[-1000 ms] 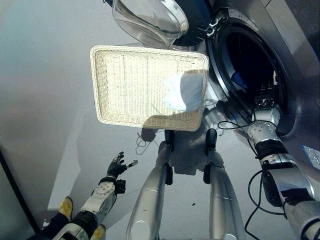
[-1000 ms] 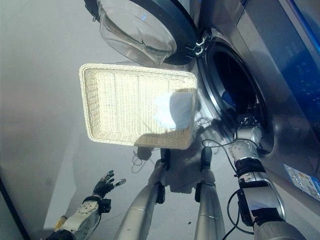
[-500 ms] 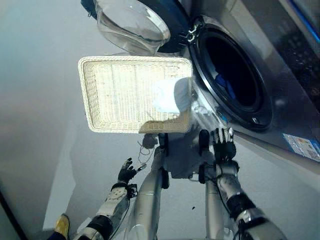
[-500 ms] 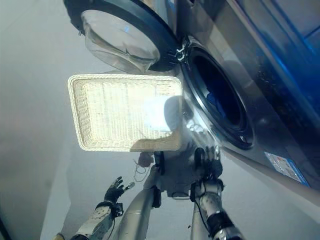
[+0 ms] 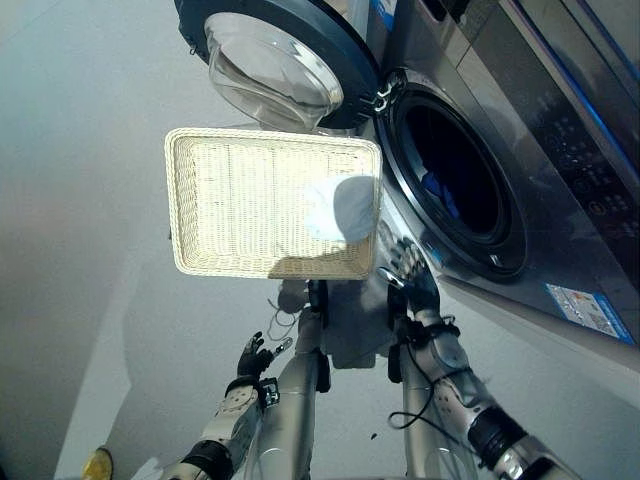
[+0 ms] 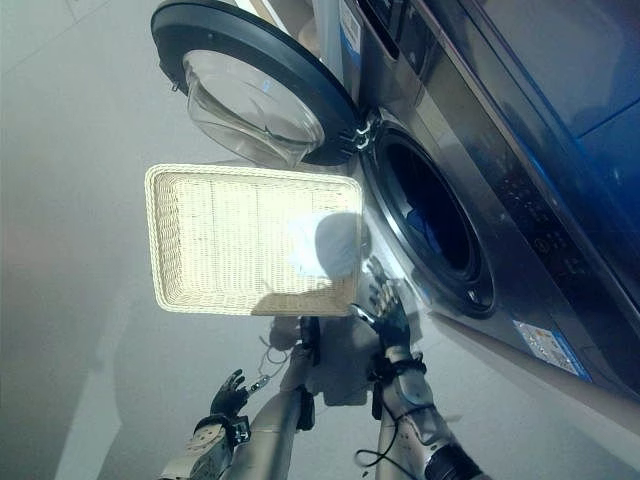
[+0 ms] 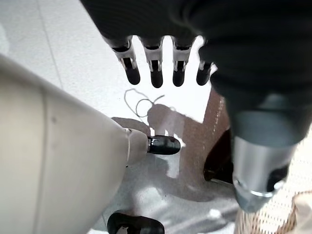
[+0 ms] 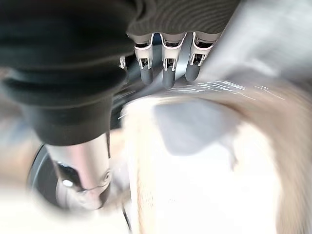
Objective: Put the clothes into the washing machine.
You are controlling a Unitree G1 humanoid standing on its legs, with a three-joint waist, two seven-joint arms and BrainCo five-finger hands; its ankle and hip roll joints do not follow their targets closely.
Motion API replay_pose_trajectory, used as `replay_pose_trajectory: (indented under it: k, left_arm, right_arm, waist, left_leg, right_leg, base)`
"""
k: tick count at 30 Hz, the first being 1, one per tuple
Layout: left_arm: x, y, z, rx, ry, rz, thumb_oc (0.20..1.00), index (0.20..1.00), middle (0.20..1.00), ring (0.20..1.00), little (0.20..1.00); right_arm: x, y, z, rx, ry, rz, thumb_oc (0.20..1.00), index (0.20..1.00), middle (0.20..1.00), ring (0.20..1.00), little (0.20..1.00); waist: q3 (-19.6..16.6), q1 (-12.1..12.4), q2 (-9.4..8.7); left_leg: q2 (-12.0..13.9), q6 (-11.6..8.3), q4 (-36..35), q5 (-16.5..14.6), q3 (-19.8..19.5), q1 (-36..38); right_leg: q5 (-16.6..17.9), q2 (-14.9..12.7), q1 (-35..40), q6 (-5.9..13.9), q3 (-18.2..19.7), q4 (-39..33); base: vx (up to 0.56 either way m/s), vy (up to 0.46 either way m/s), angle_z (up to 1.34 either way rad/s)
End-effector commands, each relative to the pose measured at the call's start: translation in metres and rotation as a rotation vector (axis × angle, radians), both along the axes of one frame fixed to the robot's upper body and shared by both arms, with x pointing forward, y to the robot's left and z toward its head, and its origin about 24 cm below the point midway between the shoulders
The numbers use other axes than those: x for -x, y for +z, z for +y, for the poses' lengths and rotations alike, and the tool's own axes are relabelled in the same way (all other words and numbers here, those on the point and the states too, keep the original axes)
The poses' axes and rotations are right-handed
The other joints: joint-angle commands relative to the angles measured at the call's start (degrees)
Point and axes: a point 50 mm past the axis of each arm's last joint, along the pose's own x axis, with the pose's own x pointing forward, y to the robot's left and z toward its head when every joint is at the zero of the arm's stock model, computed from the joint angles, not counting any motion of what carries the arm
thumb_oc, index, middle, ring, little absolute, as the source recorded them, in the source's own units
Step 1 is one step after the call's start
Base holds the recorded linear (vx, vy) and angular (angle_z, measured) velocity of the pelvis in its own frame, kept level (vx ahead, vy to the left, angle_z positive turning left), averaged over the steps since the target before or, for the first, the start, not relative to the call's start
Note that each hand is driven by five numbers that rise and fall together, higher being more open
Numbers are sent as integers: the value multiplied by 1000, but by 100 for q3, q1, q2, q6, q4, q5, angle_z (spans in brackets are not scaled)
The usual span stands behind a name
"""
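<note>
Now right hand (image 5: 412, 272) open, beside basketed cloth (image 5: 338, 208)

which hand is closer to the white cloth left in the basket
Right. The right hand, fingers open, is just beside the basket corner where the white cloth lies. The left hand hangs open lower down, away from the basket.

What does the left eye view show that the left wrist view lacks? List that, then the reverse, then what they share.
Left eye view adds: the washing machine with its door open, a blue garment in the drum, a pale cloth in the basket, and the right hand by the basket's near corner.
Left wrist view adds: the left hand up close, fingers straight, thumb apart, holding nothing.
Shared: left hand, the basket, floor.
</note>
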Motion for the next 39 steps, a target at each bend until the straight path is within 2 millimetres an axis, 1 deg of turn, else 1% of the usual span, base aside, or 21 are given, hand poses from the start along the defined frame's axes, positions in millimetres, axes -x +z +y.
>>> replay_pose_trajectory:
  k: [1,2,3,4,6,8,9,13,17,21,27,28,32,34,37,38,39]
  left_arm:
    - [23,-15,24,-21,33,78,1000,1000,1000,1000,1000]
    - [23,-15,28,-25,30,79,1000,1000,1000,1000,1000]
    - [23,-15,32,-31,23,80,1000,1000,1000,1000,1000]
    - [23,-15,37,-39,17,80,1000,1000,1000,1000,1000]
    - [19,-13,43,-56,0,77,1000,1000,1000,1000,1000]
    - [16,-11,46,-69,-13,74,1000,1000,1000,1000,1000]
    - [13,-9,48,-77,-23,69,1000,1000,1000,1000,1000]
    - [3,-3,49,-97,-49,49,1000,1000,1000,1000,1000]
    - [-6,3,46,-111,-75,23,1000,1000,1000,1000,1000]
    - [-15,10,40,-121,-111,-10,1000,1000,1000,1000,1000]
    - [-22,16,30,-128,-154,-48,1000,1000,1000,1000,1000]
    - [-24,18,24,-124,-172,-70,1000,1000,1000,1000,1000]
    - [-26,21,18,-119,-190,-97,1000,1000,1000,1000,1000]
    - [-25,22,15,-111,-197,-107,1000,1000,1000,1000,1000]
    - [-26,24,12,-104,-204,-121,1000,1000,1000,1000,1000]
    - [-27,26,10,-101,-207,-130,1000,1000,1000,1000,1000]
    - [-27,26,9,-100,-207,-133,1000,1000,1000,1000,1000]
  right_arm:
    - [-7,36,10,393,-74,-317,1000,1000,1000,1000,1000]
    - [-12,40,7,449,-83,-340,1000,1000,1000,1000,1000]
    - [-20,47,2,549,-94,-368,1000,1000,1000,1000,1000]
    - [-28,52,-1,645,-100,-378,1000,1000,1000,1000,1000]
    - [-41,58,-4,781,-117,-369,1000,1000,1000,1000,1000]
    - [-48,60,-6,861,-121,-347,1000,1000,1000,1000,1000]
    - [-56,61,-9,929,-139,-325,1000,1000,1000,1000,1000]
    - [-68,62,-13,1083,-147,-287,1000,1000,1000,1000,1000]
    - [-78,63,-17,1169,-174,-268,1000,1000,1000,1000,1000]
    - [-91,64,-28,1265,-215,-183,1000,1000,1000,1000,1000]
    - [-101,66,-42,1321,-301,-103,1000,1000,1000,1000,1000]
    - [-106,69,-50,1324,-361,-81,1000,1000,1000,1000,1000]
    - [-110,82,-59,1313,-449,-94,1000,1000,1000,1000,1000]
    - [-112,91,-65,1294,-509,-110,1000,1000,1000,1000,1000]
    - [-115,102,-72,1292,-572,-77,1000,1000,1000,1000,1000]
    - [-118,106,-75,1344,-592,-41,1000,1000,1000,1000,1000]
    - [-118,106,-76,1364,-595,-17,1000,1000,1000,1000,1000]
  waist:
    - [-76,212,-123]
    - [-76,240,-128]
    - [-76,284,-136]
    - [-76,337,-152]
    - [-76,438,-170]
    - [-76,503,-179]
    - [-76,569,-185]
    - [-76,713,-178]
    - [-76,836,-157]
    - [-76,967,-99]
    - [-76,1066,13]
    - [-76,1116,89]
    - [-76,1152,189]
    - [-76,1180,257]
    - [-76,1232,343]
    - [-76,1250,372]
    - [-76,1256,380]
  left_leg:
    - [-299,-187,224,-347,-101,68]
    - [-303,-189,228,-352,-116,74]
    - [-310,-192,235,-361,-139,82]
    - [-304,-203,234,-366,-158,89]
    - [-301,-212,245,-363,-204,48]
    - [-307,-218,249,-350,-245,12]
    - [-305,-224,252,-340,-280,-24]
    - [-301,-238,258,-298,-378,-177]
    - [-320,-235,293,-268,-486,-367]
    - [-343,-242,341,-219,-619,-633]
    - [-352,-254,388,-146,-728,-991]
    - [-366,-251,436,-131,-769,-1175]
    - [-388,-244,547,-135,-818,-1426]
    - [-409,-240,652,-141,-858,-1584]
    - [-396,-248,785,-170,-895,-1801]
    - [-376,-258,807,-160,-899,-1895]
    - [-368,-260,811,-154,-897,-1930]
  right_leg:
    - [415,232,47,109,72,-360]
    - [403,229,59,116,59,-351]
    - [382,224,73,127,24,-331]
    - [362,211,88,143,-15,-314]
    - [330,199,59,163,-85,-262]
    - [311,192,45,171,-139,-239]
    - [299,182,20,177,-195,-217]
    - [263,164,-77,188,-331,-158]
    - [251,148,-215,188,-449,-100]
    - [249,146,-436,175,-550,-21]
    - [257,163,-757,140,-621,61]
    - [269,162,-933,126,-663,101]
    - [267,154,-1182,107,-678,195]
    - [249,158,-1341,86,-668,290]
    - [169,158,-1584,77,-653,466]
    - [151,172,-1694,69,-644,507]
    - [146,179,-1731,64,-643,518]
  base:
    - [-3,-36,18]
    - [-13,-60,14]
    - [-23,-85,14]
    - [-29,-101,20]
    - [-31,-100,19]
    - [-29,-89,16]
    - [-29,-82,14]
    - [-30,-79,16]
    - [-24,-94,14]
    - [-8,-83,10]
    - [4,-76,20]
    - [14,-77,22]
    - [16,-46,12]
    - [23,-25,10]
    - [27,-41,14]
    - [18,-31,9]
    - [16,-28,4]
